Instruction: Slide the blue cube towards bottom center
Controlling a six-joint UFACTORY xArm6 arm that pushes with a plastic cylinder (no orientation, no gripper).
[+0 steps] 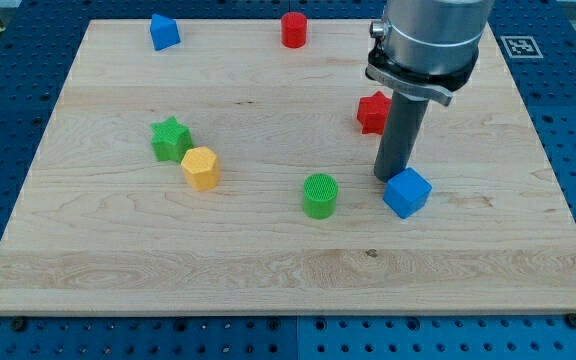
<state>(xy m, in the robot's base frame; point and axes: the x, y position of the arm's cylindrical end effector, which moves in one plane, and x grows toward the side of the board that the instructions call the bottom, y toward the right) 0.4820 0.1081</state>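
Pale wooden board (268,270) lying on a blue perforated table (8,110).

The arm comes down from the view's top right; silver cylindrical housing (430,40), then a straight dark rod. The tip (392,178) rests on the board just up and left of the blue plastic cube (407,192), at the cube's upper-left corner. Touching or a hair apart: cannot tell from this angle. The rod has nothing to open or close and holds nothing; it only stands against that side of the cube.

Blue cube sits right of the board's centre, in the lower half, turned so a corner faces the view's bottom.

Green ribbed cylinder (320,195) to the cube's left, near but apart from both cube and tip.

Red star-shaped block (373,112) behind the rod toward the view's top, partly hidden by it.

Green star-shaped block (171,139) and yellow hexagonal block (200,167) at centre left, close together, seemingly touching at a corner.

Red cylinder (294,29) at top centre edge. Blue block with a pointed top (164,32) at top left.
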